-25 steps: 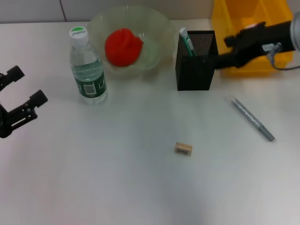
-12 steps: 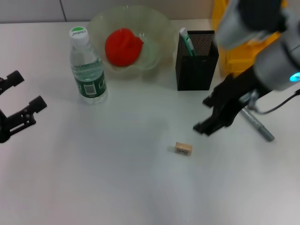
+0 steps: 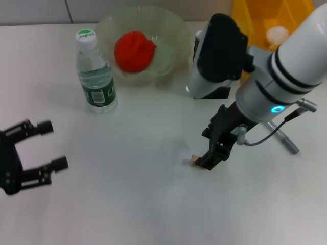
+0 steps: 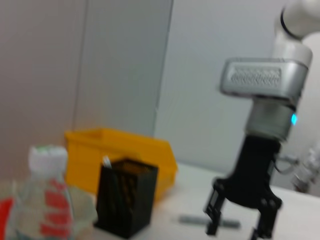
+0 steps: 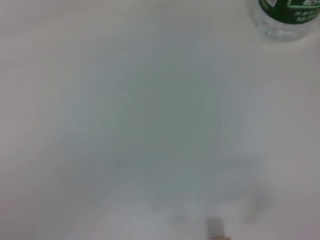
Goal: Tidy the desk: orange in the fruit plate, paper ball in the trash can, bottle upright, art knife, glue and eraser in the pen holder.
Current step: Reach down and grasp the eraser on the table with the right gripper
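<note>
A: Item one — the right hand (image 3: 214,148)?
B: Low over the surface (image 3: 127,204), fingers pointing down and spread apart, nothing between them. In the left wrist view the two dark fingers (image 4: 212,220) stand well apart with only air between.

A: Item two, the eraser (image 3: 195,162)?
B: Small, tan, lying flat on the surface, just beside the tip of the right hand's lower finger — I cannot tell whether they touch. Most of it is hidden behind that finger.

A: Item three, the art knife (image 3: 283,140)?
B: A grey, pen-shaped piece, lying flat on the far side of the right hand from the eraser, partly hidden by the arm and its cable.

A: The pen holder (image 3: 217,92)?
B: Black mesh, upright, beyond the right hand and mostly hidden by the wrist housing. In the left wrist view it shows whole (image 4: 126,197), a white-tipped stick rising from it.

A: The bottle (image 3: 95,74)?
B: Upright, capped, green label, well apart from the right hand, nearer the left hand.

A: The fruit plate (image 3: 168,30)?
B: A clear bowl just beside the bottle, holding one red-orange round fruit (image 3: 134,51).

A: The yellow bin (image 3: 255,15)?
B: Behind the pen holder, a pale crumpled ball (image 3: 277,34) inside.

A: The left hand (image 3: 43,148)?
B: Wide open, empty, well above the surface, well apart from every item.
</note>
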`<state>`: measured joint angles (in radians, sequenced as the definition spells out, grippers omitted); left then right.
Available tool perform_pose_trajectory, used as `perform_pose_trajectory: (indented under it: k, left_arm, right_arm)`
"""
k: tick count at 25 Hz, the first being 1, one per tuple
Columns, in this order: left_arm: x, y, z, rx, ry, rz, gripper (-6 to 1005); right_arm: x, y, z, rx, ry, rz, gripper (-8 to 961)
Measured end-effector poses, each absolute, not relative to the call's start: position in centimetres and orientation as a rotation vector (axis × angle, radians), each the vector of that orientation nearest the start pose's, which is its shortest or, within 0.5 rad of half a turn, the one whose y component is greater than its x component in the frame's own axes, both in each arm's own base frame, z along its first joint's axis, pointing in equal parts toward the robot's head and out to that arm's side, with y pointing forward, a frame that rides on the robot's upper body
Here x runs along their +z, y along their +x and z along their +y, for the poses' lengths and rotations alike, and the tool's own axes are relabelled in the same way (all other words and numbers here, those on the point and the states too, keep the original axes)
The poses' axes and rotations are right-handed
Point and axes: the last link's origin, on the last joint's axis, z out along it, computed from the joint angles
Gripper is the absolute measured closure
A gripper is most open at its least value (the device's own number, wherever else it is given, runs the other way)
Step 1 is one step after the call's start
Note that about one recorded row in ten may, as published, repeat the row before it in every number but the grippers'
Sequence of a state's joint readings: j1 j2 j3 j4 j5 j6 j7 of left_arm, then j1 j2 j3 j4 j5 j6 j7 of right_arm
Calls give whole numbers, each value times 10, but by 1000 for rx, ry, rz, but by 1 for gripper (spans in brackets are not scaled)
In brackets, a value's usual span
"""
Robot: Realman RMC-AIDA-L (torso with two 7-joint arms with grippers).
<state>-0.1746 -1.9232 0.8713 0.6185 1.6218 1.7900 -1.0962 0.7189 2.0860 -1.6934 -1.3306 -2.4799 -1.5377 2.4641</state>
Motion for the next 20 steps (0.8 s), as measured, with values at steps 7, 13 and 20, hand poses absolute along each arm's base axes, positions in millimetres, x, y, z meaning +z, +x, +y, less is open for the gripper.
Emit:
perform_pose_trajectory:
  k: [7, 13, 20]
  left_arm:
    - [53, -334, 228, -757, -2720, -533, 135]
    - [48, -333, 232, -740, -2723, -543, 135]
    - [45, -333, 234, -738, -2714, -549, 135]
  right_arm:
    - [-77, 127, 333, -717, -2895, 400, 258]
    - [-85, 134, 333, -752, -2892, 410, 260]
    - [-95, 137, 333, -785, -2883, 393, 323]
